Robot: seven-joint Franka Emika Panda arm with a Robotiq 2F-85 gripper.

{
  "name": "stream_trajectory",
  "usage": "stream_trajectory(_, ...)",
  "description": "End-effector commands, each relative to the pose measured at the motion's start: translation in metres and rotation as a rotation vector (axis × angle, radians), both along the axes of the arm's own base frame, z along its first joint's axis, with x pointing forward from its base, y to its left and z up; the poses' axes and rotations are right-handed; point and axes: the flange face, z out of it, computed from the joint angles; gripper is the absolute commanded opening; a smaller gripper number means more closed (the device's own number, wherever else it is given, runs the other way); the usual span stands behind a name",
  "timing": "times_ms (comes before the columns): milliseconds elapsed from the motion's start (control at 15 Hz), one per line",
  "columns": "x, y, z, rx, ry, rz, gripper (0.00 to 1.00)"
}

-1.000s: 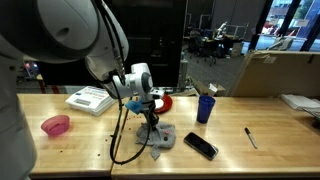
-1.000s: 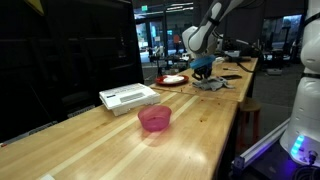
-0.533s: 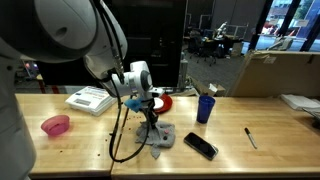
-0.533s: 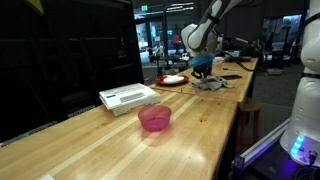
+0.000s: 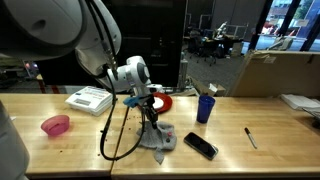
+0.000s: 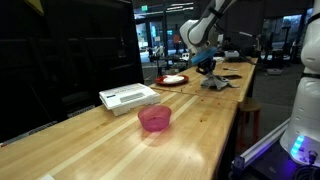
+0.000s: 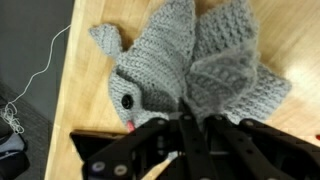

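A grey knitted toy (image 7: 165,55) with a black button eye lies on the wooden table (image 7: 85,100). My gripper (image 7: 186,118) is shut on a raised fold of its knit, pinching it from above. In both exterior views the gripper (image 5: 150,117) (image 6: 207,68) hangs just over the table with the toy (image 5: 155,142) (image 6: 216,82) drooping below it, its lower part resting on the wood.
A black phone (image 5: 200,145), a blue cup (image 5: 205,108) and a pen (image 5: 251,137) lie to one side of the toy. A red plate (image 5: 162,101) sits behind it. A pink bowl (image 5: 56,125) and a white box (image 5: 90,99) stand farther off.
The arm has risen slightly and shifted, drawing the pinched part of the toy up with it. The jaws have stayed shut.
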Motion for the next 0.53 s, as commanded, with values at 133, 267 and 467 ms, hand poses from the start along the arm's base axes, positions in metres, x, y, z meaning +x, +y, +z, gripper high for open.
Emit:
stream_trajectory(133,-0.013,0.001,0.019,-0.076,0.037,-0.036,0.02)
stream_trajectory(267,-0.018,0.000,0.022,-0.093,0.067,-0.046,0.02)
stream_trajectory(467,-0.026,0.003,0.022,-0.079,0.120,-0.027,0.02)
